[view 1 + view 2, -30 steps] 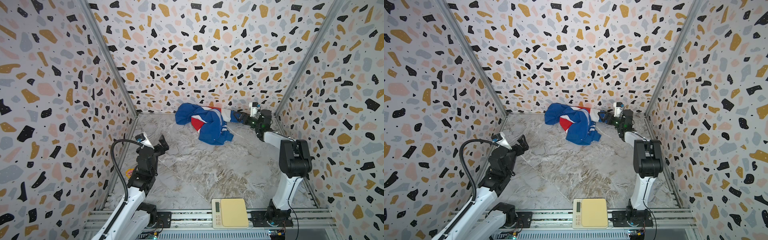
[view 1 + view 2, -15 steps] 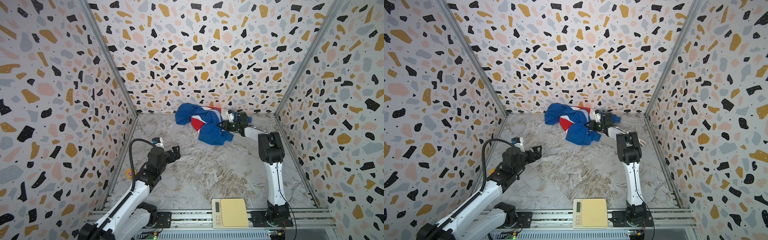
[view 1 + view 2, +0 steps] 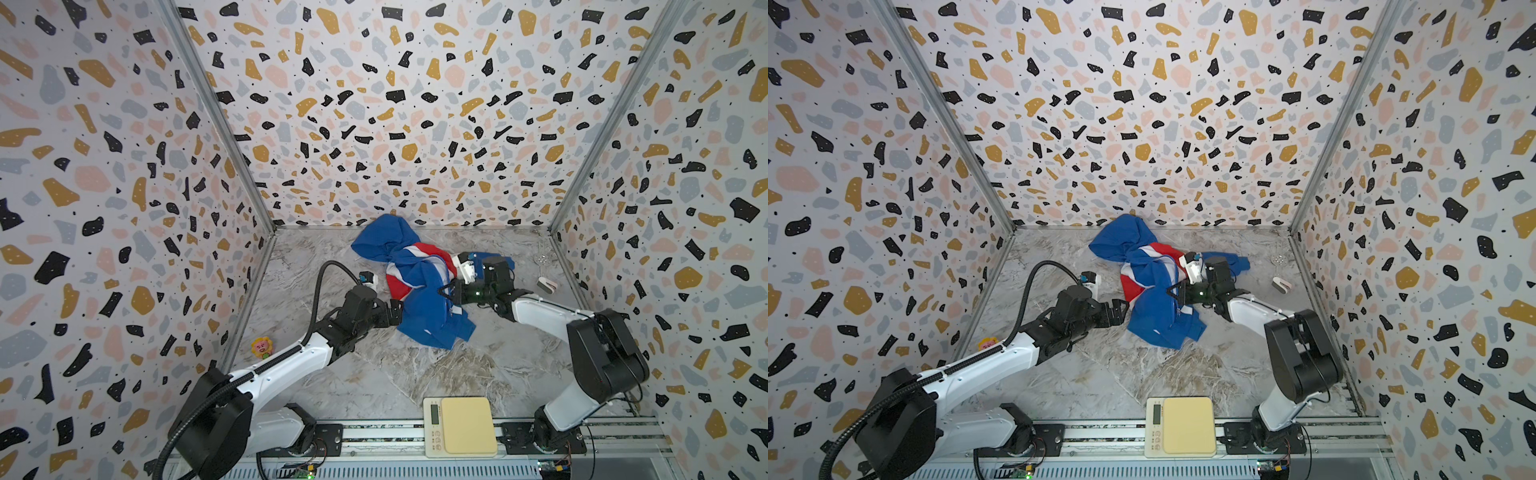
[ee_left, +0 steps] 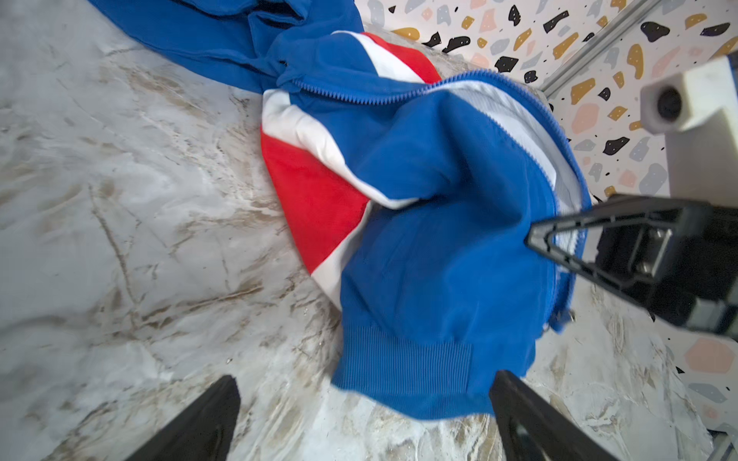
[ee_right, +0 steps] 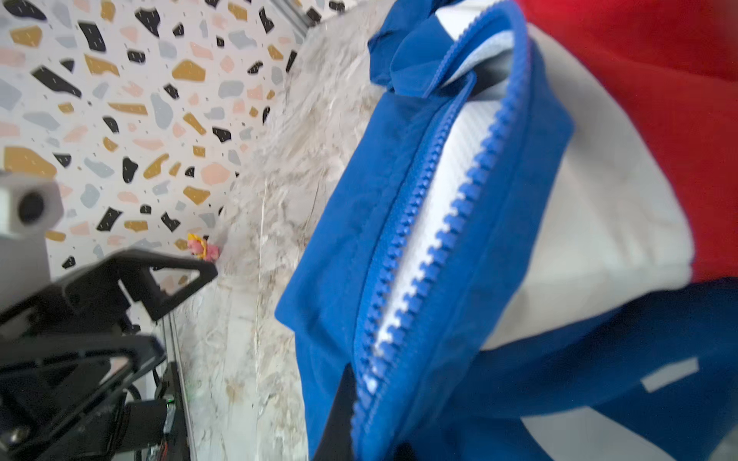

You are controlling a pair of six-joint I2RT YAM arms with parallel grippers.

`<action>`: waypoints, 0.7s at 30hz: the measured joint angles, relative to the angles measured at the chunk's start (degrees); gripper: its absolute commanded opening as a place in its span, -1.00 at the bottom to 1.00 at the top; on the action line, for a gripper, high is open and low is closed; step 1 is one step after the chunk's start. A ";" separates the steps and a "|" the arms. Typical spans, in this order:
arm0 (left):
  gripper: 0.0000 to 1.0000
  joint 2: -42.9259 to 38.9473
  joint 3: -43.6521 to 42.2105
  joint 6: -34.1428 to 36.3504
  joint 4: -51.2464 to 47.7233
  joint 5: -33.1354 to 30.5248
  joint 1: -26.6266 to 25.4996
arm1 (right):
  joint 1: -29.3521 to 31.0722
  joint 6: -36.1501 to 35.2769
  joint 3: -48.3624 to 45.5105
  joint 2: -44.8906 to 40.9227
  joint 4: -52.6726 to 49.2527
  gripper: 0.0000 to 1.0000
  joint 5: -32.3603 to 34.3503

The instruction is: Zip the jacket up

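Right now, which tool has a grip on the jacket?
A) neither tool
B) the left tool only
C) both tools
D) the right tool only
D: the right tool is shut on the jacket at its zipper edge, while the left tool stands wide open, gripping nothing.

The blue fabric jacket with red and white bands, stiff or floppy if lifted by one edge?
Probably floppy: the blue fabric jacket lies crumpled in soft folds. Pushed, it likely bunches rather than slides; the cloth looks matte.
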 measured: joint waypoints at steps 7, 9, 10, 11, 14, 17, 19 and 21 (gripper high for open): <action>1.00 4.87 0.48 -1.05 5.86 4.35 -4.63 | 5.29 4.13 -8.79 -8.28 -3.17 0.25 7.13; 1.00 4.87 0.50 -0.96 6.16 4.79 -7.17 | 5.33 4.20 -8.92 -12.39 -5.66 0.30 9.18; 1.00 4.81 0.59 -0.81 5.84 4.55 -8.50 | 5.33 4.13 -8.92 -14.71 -6.78 0.30 10.16; 0.98 4.81 0.98 -0.55 4.70 3.72 -10.10 | 5.33 3.93 -8.92 -17.22 -8.04 0.29 11.28; 0.89 4.90 2.67 0.33 0.74 0.81 -14.32 | 5.29 2.67 -8.87 -23.34 -11.47 0.20 13.33; 0.79 5.42 3.87 0.72 -1.62 -1.64 -17.05 | 5.27 1.66 -9.11 -27.30 -14.25 -0.03 14.80; 0.76 6.05 3.98 0.63 -2.32 -2.86 -17.49 | 5.27 1.49 -10.19 -28.94 -14.86 -0.21 15.37; 0.73 7.06 3.98 0.37 -2.91 -3.82 -17.51 | 5.27 1.60 -12.31 -30.18 -15.23 -0.26 15.78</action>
